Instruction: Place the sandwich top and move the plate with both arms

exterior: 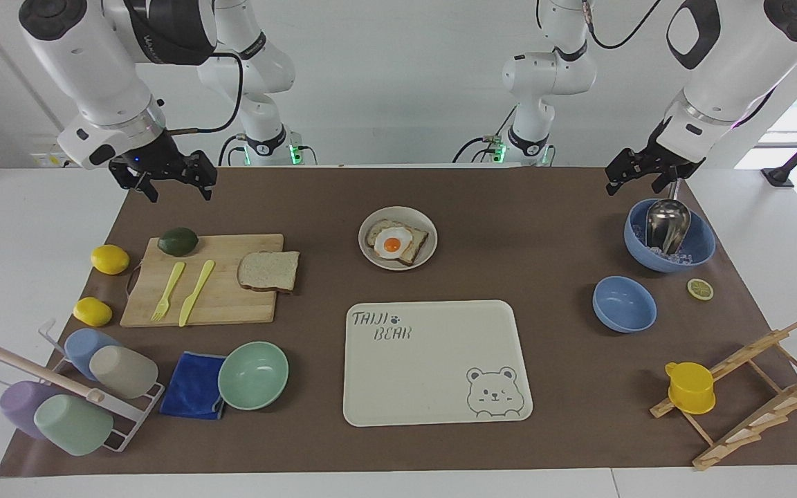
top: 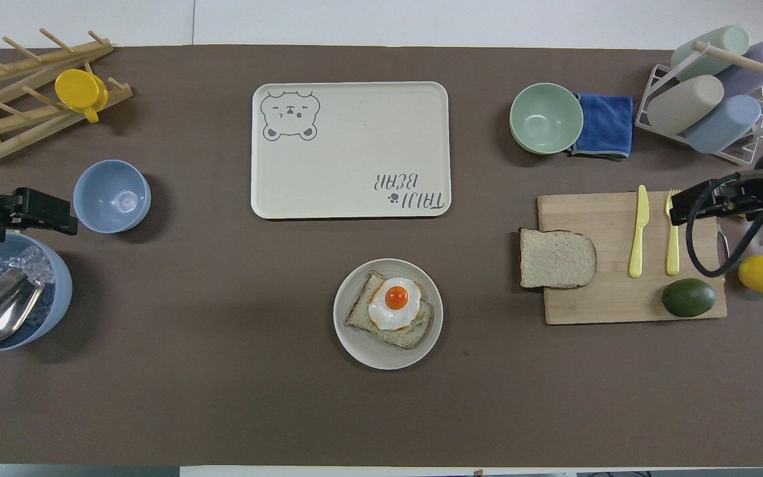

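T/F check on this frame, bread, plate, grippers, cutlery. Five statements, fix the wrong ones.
1. The sandwich top lies on the cutting board. True.
2. The plate holds toast with a fried egg. True.
3. The plate sits on the bear tray. False: it rests on the brown mat, nearer to the robots than the tray.
4. The right gripper holds the sandwich top. False: it hangs empty, over the mat's edge near the board.
5. The yellow fork and knife lie in the mint bowl. False: both lie on the cutting board.
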Robot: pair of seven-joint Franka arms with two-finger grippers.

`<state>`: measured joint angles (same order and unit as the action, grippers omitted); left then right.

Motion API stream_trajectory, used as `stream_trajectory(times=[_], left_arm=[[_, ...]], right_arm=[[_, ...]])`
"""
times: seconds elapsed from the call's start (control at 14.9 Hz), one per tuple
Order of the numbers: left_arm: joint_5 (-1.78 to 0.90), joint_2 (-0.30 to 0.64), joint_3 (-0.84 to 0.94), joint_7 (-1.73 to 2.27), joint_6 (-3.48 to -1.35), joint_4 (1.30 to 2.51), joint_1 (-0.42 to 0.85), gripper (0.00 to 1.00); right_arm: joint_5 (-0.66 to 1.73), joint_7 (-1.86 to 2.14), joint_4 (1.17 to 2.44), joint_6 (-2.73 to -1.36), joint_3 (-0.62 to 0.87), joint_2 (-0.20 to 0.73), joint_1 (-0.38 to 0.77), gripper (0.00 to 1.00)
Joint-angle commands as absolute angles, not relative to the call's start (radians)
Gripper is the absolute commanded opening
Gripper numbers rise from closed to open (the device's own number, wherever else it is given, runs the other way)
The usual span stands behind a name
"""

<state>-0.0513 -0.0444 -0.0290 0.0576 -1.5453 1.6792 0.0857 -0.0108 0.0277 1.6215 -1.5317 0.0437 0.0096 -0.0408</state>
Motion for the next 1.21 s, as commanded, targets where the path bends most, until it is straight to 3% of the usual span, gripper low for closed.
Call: stream_trajectory(times=[0.0, 0.87, 1.14], left_arm=[[-0.032, -0.058, -0.021, 0.051, -1.554, 1.690, 0.077, 1.00], [-0.032, -0.058, -0.021, 0.051, -1.554, 1.690, 0.077, 1.00], [-0.032, -0.058, -0.021, 0.051, -1.554, 1.690, 0.077, 1.00]], right_arm=[[-0.018, 0.037, 1.614, -1.525, 0.048, 0.009, -0.044, 1.00], [-0.086, 0.034, 1.669, -1.549, 0.063, -0.005, -0.041, 1.00], [-0.265, -0.194, 1.706, -1.565, 0.095, 0.063, 0.098, 1.00]])
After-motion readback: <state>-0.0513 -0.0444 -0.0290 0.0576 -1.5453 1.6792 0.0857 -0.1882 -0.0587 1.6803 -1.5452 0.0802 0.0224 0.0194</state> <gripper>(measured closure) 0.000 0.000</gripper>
